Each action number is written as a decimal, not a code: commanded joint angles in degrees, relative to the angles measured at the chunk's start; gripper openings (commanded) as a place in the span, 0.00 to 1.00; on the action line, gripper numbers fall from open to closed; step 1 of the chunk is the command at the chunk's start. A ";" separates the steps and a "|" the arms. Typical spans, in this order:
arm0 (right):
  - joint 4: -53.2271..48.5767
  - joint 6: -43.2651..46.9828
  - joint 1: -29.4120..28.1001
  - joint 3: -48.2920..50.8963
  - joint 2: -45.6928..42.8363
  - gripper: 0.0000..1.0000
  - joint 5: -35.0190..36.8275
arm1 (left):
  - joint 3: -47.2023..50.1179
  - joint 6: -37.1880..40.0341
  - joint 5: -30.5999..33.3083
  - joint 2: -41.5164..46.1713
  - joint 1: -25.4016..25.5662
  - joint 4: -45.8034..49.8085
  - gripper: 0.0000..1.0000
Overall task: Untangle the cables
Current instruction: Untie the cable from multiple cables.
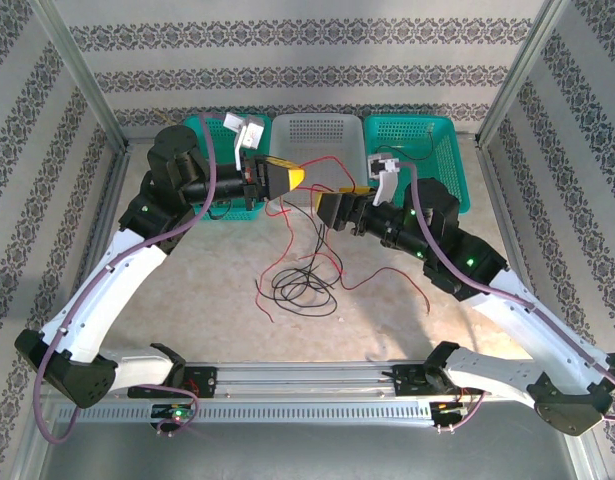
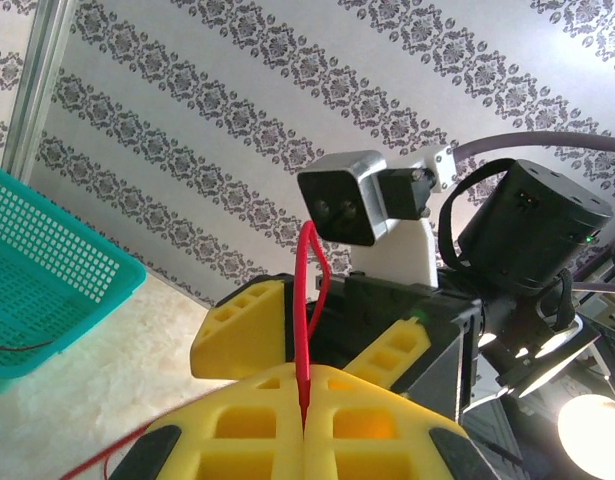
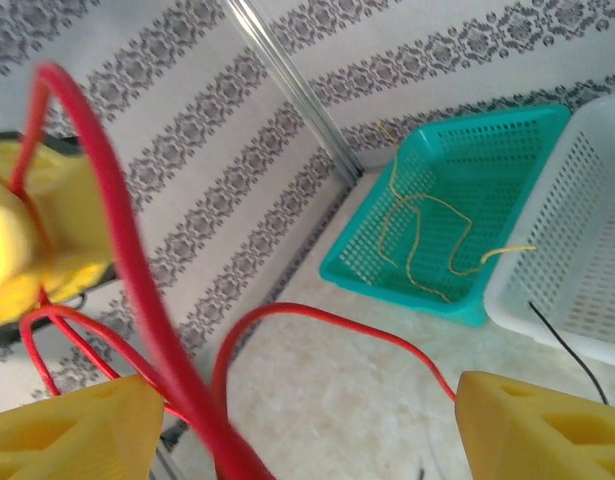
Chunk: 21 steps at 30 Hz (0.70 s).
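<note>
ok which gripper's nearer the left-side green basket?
Left. The left gripper sits just beside the green basket; the right gripper is farther off, in front of the white basket.

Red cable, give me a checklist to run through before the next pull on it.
1. Left gripper shut on the red cable: ok.
2. Right gripper gripping it: not ok; open, cable runs loose between its fingers.
3. Red cable free of the black cables: not ok; looped together on the table.
4. Yellow cable out of the way: ok; lies in the teal basket.
5. Slack enough for a further pull: cannot tell.
</note>
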<state>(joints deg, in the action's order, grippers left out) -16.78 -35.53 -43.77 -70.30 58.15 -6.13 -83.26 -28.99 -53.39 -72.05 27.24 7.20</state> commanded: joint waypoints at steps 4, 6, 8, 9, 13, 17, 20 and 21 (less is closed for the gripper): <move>4.89 -1.60 -0.75 0.96 -1.30 0.80 -0.81 | 0.29 -0.50 -1.28 0.82 -0.63 -1.11 0.00; 5.18 -1.91 -0.70 1.02 -1.46 0.80 -0.56 | 0.38 -0.62 -1.29 0.80 -0.64 -1.09 0.00; 5.18 -1.98 -0.70 1.05 -1.58 0.80 0.01 | 0.58 -0.63 -1.19 0.90 -0.70 -1.33 0.00; 5.42 -2.00 -0.59 1.18 -1.68 0.81 0.07 | 0.64 -0.69 -1.11 0.90 -0.70 -1.32 0.00; 5.75 -2.09 -0.48 1.11 -1.59 0.82 -0.09 | 0.82 -0.98 -1.28 0.82 -0.70 -1.66 0.00; 5.32 -1.56 -0.42 1.21 -1.54 0.83 -0.04 | 1.34 -0.62 -0.67 0.89 -0.79 -1.57 0.00; 5.31 -2.99 -0.18 2.14 -1.08 0.82 1.32 | 2.35 -2.88 -1.52 0.69 -0.78 -4.42 0.00; 4.33 -3.33 -0.18 1.83 -0.51 0.80 2.31 | 2.57 -3.44 -1.81 0.69 -0.73 -5.18 0.00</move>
<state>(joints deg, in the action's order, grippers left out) -12.97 -37.52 -43.77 -69.34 57.39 -5.69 -81.56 -29.93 -53.60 -72.05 27.24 6.61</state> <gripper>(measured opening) 0.811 0.050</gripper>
